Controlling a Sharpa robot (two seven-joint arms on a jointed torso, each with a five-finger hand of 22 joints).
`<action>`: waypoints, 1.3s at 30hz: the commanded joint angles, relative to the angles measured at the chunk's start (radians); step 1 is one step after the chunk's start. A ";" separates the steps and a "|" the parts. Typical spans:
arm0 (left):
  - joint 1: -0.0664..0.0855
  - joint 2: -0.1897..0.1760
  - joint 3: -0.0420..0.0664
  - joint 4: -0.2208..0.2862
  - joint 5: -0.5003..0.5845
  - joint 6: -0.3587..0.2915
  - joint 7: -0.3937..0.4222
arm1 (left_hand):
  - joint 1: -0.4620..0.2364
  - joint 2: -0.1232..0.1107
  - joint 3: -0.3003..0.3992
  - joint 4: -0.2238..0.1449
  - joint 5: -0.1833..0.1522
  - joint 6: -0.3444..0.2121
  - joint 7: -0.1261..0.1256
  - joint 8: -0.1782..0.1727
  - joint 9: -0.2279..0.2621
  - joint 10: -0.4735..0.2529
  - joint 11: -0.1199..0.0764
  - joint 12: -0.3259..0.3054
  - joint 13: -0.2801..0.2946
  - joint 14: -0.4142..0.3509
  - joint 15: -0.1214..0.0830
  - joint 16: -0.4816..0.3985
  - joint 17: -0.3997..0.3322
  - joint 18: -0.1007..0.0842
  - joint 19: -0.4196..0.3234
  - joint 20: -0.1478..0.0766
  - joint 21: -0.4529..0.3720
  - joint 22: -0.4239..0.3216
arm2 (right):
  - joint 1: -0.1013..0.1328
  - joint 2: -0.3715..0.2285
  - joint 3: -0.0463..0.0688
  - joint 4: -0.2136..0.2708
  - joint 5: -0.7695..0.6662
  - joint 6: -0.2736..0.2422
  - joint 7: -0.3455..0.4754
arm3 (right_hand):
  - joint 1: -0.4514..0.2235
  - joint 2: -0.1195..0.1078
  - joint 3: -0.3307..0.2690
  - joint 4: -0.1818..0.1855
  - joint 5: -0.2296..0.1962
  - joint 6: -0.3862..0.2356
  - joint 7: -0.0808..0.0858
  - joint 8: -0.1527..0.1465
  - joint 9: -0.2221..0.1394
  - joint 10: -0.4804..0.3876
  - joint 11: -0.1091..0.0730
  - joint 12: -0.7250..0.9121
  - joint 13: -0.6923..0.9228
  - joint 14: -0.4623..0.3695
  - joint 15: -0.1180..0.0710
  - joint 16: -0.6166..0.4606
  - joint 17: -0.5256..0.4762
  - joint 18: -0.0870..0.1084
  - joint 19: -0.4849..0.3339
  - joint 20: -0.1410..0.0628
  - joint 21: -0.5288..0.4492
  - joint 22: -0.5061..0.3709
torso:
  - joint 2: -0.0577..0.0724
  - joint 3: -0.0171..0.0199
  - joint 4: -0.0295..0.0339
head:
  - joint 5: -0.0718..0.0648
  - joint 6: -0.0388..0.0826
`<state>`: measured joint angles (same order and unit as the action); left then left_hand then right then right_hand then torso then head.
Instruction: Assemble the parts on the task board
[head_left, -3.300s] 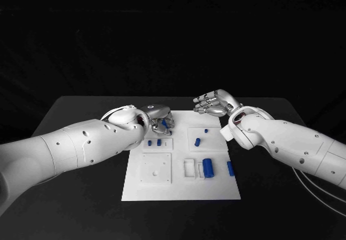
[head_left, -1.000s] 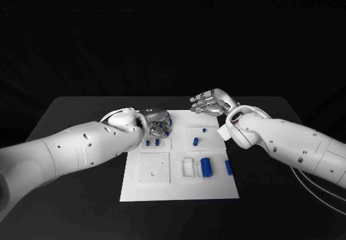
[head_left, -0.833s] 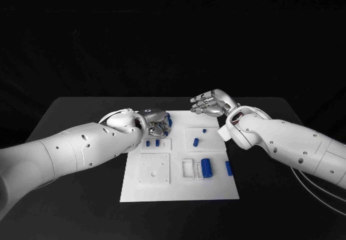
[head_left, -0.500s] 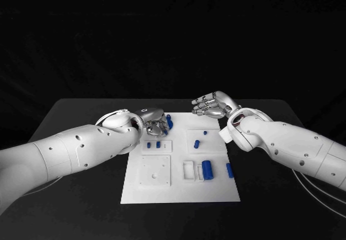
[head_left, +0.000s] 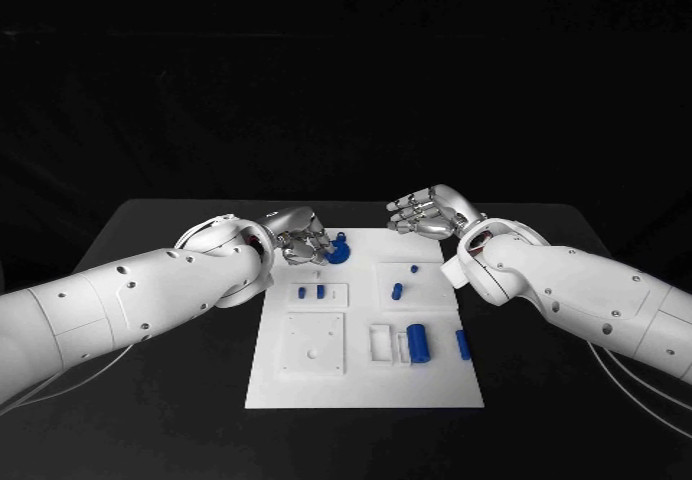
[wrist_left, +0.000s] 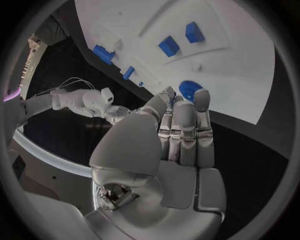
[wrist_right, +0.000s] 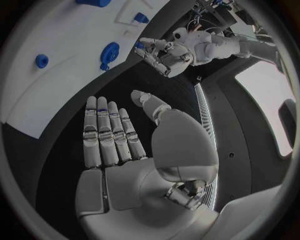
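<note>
Compared with a few seconds back, the left hand (head_left: 299, 237) has moved off the board's far-left recess and now sits at the far-left corner of the task board (head_left: 364, 385). The round blue part (head_left: 336, 252) that was hidden under its fingers earlier is now out in plain sight on the board, just beside the fingertips. From the left wrist view the fingers (wrist_left: 186, 131) lie straight and side by side, reaching toward that round part (wrist_left: 189, 90), and I can't tell if they actually touch it. They aren't wrapped around anything.

The right hand (head_left: 427, 213) has barely changed: it hovers over the table past the board's far-right corner, fingers loosely apart, holding nothing. The right wrist view shows it flat and spread (wrist_right: 115, 145) over the black table.

As for what's sitting in what: the small recessed tray (head_left: 320, 300) on the left has two short blue pegs (head_left: 309, 293) standing in it. The square plate (head_left: 430, 281) to its right carries a blue pin (head_left: 398, 291) and a smaller blue bit (head_left: 415, 268). Nearer the robot, a blue cylinder (head_left: 417, 343) lies beside a white bracket (head_left: 381, 344), with another blue piece (head_left: 463, 344) by the right edge.
</note>
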<state>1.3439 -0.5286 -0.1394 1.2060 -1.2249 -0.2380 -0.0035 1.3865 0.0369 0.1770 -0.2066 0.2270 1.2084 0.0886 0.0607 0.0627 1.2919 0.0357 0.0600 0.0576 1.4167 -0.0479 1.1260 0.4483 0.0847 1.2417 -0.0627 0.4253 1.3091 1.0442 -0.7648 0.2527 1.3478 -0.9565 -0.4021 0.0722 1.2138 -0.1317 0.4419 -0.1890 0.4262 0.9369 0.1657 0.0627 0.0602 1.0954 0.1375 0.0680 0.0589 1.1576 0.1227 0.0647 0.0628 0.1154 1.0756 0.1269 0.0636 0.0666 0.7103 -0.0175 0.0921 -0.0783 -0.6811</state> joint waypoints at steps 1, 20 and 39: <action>0.002 -0.010 0.002 0.009 0.032 0.018 -0.014 | 0.001 0.005 -0.004 0.001 0.001 -0.005 0.003 0.002 0.002 -0.004 0.003 -0.003 0.000 0.001 -0.003 0.001 -0.001 0.010 0.002 -0.006 -0.004 0.017 | 0.000 -0.001 0.000 0.000 -0.003 0.007 0.006 | 0.000 0.000 0.006 0.002 0.001 0.006 0.000 -0.003 -0.001 -0.002 -0.001 -0.004 -0.001 -0.005 -0.002 -0.003 -0.001 0.007 -0.006 -0.001 0.005 -0.001 | -0.003 -0.0013 0.0049 | -0.001 -0.003; -0.001 -0.043 -0.007 0.006 -0.056 0.016 -0.013 | 0.005 0.006 -0.013 0.005 -0.012 -0.004 0.002 0.002 0.001 -0.004 0.002 -0.003 0.000 0.001 -0.001 0.001 -0.002 0.013 0.002 -0.002 -0.008 0.018 | 0.000 -0.001 0.000 -0.001 0.000 0.010 0.011 | -0.001 0.002 0.014 0.001 0.002 0.021 -0.002 -0.003 0.000 -0.001 -0.002 -0.004 -0.001 -0.005 -0.003 -0.003 -0.001 0.008 -0.005 -0.002 0.005 -0.001 | 0.001 -0.0017 0.0001 | 0.012 -0.001; -0.004 -0.017 -0.029 -0.014 -0.060 0.064 -0.027 | 0.011 0.010 -0.012 0.005 -0.009 -0.006 0.003 0.002 0.001 -0.004 0.003 -0.002 0.000 0.000 0.000 0.001 -0.001 0.014 0.002 -0.001 -0.009 0.020 | 0.000 0.003 0.000 -0.001 0.003 0.012 0.012 | -0.001 0.002 0.014 0.001 0.002 0.021 -0.002 -0.003 0.000 -0.001 -0.002 -0.004 -0.001 -0.005 -0.003 -0.003 -0.001 0.008 -0.005 -0.002 0.005 -0.001 | 0.000 -0.0012 -0.0004 | 0.004 -0.015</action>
<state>1.3399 -0.5482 -0.1688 1.1937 -1.2779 -0.2001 -0.0244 1.3926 0.0424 0.1694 -0.1993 0.2154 1.2035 0.0873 0.0590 0.0629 1.2918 0.0358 0.0600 0.0567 1.4166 -0.0479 1.1260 0.4480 0.0846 1.2417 -0.0626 0.4197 1.3091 1.0441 -0.7631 0.2527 1.3451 -0.9545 -0.4014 0.0739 1.2138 -0.1317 0.4488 -0.1875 0.4262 0.9514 0.1644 0.0627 0.0602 1.0953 0.1375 0.0680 0.0589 1.1577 0.1227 0.0647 0.0628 0.1153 1.0756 0.1269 0.0636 0.0666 0.7103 -0.0187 0.0930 -0.0741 -0.6941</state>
